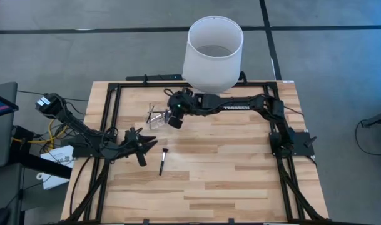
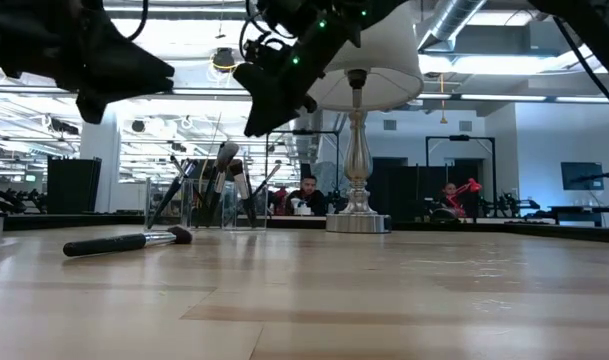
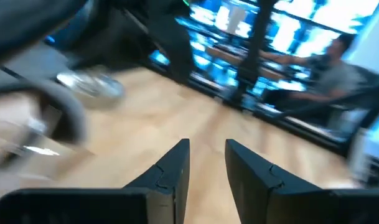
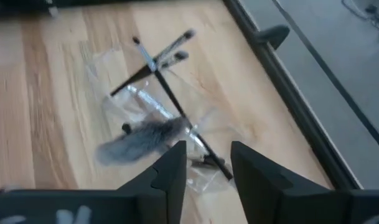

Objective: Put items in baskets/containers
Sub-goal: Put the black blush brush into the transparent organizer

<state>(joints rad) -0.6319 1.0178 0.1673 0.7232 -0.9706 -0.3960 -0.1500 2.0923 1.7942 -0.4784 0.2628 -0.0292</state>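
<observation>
Two black jointed arms, the right arm (image 1: 240, 103) lettered TROSSEN in white, the left arm (image 1: 84, 128) trailing cables, each ending in flat dark fingers (image 4: 170, 171).

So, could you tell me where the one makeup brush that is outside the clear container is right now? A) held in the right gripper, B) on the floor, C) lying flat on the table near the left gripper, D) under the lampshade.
C: the loose brush lies flat on the bare wood beside the left gripper, apart from the clear container.
</observation>
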